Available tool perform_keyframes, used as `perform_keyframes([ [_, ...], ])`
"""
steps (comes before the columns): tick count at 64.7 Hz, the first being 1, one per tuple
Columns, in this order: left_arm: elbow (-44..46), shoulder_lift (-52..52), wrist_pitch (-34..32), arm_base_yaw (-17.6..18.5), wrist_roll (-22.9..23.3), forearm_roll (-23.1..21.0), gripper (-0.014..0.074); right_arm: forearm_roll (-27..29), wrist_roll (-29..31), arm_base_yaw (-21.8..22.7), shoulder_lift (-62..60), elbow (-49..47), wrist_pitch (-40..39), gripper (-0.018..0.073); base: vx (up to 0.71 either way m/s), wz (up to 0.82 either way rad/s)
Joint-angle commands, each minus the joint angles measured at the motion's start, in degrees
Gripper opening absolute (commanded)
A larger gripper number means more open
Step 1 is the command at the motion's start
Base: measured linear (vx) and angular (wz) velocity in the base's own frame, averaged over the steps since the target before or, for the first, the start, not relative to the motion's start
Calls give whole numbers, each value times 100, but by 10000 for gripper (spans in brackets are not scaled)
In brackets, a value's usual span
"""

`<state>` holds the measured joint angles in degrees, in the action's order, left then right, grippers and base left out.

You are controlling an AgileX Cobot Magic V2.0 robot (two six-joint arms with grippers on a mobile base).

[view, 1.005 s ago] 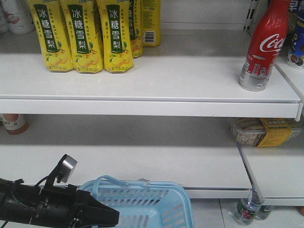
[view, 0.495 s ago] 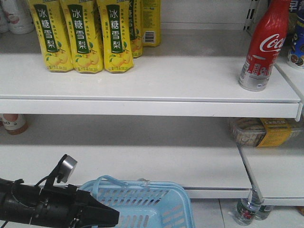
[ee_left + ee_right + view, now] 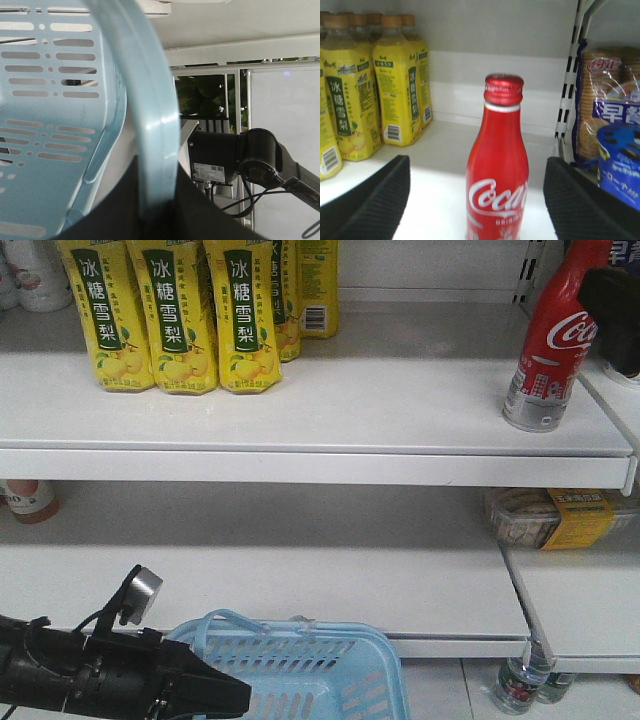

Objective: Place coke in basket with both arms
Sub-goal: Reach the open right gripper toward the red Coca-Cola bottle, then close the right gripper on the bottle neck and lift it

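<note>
The coke [image 3: 548, 345] is a slim red bottle-shaped can with white script and a silver base, upright at the right end of the upper shelf. My right gripper [image 3: 612, 308] is a dark shape just right of its neck. In the right wrist view the coke [image 3: 498, 170] stands between the wide-apart fingers [image 3: 370, 200] of the open right gripper [image 3: 476, 165], touching neither. The light blue basket [image 3: 300, 680] hangs low at the front. My left gripper [image 3: 215, 695] is shut on its loop handle [image 3: 155, 100], seen between the black jaws of the left gripper [image 3: 157, 180].
Yellow pear-drink bottles [image 3: 170, 315] stand on the upper shelf at the left. Biscuit packs [image 3: 610, 125] fill the neighbouring shelf beyond the slotted upright [image 3: 570, 75]. A wrapped snack tray [image 3: 555, 515] lies on the lower shelf, and bottles [image 3: 520, 685] stand on the floor.
My right gripper has come into the front view at the top right, beside the coke's neck. The left arm and the basket have not moved.
</note>
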<state>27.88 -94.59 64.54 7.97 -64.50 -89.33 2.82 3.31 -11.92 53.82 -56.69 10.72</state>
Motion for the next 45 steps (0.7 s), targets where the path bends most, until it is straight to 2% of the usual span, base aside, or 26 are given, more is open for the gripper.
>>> perform_keyframes([
  [1, 94, 212, 609, 13, -52, -323, -6, -34, 43, -10, 161, -410, -445, 542, 0, 0],
  [33, 94, 212, 609, 13, -52, -323, -6, -56, -46, 2, 901, -854, -488, 542, 0, 0],
  [45, 94, 212, 609, 13, -52, -323, -6, 26, -70, 283, 992, -854, -725, 542, 0, 0],
])
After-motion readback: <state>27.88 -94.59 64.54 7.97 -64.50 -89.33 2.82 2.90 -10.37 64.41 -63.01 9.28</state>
